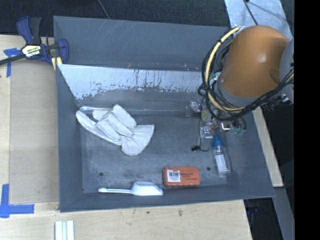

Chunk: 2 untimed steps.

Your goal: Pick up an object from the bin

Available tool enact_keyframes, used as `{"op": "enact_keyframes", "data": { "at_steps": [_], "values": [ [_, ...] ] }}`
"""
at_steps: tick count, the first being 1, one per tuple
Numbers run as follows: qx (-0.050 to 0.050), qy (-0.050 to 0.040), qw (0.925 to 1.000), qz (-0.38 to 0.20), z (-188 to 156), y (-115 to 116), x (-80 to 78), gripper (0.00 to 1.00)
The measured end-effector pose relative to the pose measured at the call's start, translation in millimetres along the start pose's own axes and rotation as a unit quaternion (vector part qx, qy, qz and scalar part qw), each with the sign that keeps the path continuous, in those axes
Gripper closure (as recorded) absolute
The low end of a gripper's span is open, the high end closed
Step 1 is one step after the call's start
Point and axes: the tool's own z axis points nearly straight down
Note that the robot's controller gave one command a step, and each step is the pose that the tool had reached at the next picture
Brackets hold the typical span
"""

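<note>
My gripper [204, 138] hangs low over the right part of the bin, under the arm's orange cover. Just to its right, a clear plastic tube with a blue cap [219, 159] lies on the bin floor, its capped end nearest the gripper. I cannot tell whether the gripper touches the tube. An orange flat box with a barcode label [181, 176] lies in front of the gripper, near the bin's front wall.
A white glove [116, 128] lies crumpled at the left middle of the floor. A white plastic scoop [135, 189] rests along the front wall, left of the orange box. The arm's orange cover and cables hang over the bin's right rear corner.
</note>
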Motion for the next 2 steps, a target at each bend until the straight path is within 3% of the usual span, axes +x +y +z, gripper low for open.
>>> {"op": "enact_keyframes", "data": {
  "at_steps": [1,2],
  "values": [
    [0.000,-0.0045,1.0000,0.000,-4.8,-0.1,-1.5,0.00],
    [0.000,-0.0086,0.9997,0.024,40.6,28.0,-19.7,0.00]
  ]
}}
